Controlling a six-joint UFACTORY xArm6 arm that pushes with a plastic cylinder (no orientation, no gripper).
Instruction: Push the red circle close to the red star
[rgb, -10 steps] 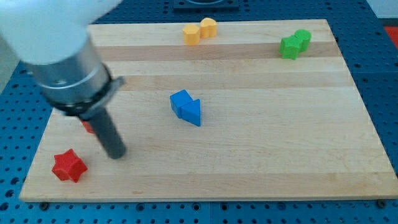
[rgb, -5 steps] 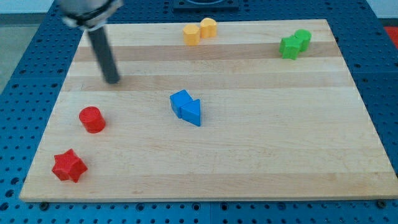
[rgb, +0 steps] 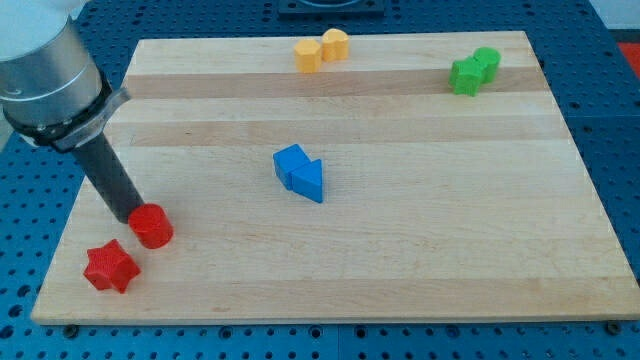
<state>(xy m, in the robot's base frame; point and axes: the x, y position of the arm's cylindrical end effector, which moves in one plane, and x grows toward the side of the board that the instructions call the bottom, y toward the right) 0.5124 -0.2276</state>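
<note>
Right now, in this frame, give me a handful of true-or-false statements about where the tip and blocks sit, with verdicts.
1. My tip sits against the red circle, on its left in the view. True.
2. The red star lies at the view's top right. False: it lies bottom left, just below and left of the red circle.
3. Two yellow blocks sit near the top edge. True.
4. The blue blocks touch the red circle. False: they sit apart, mid-board.
5. The green blocks are at the bottom. False: top right.
</note>
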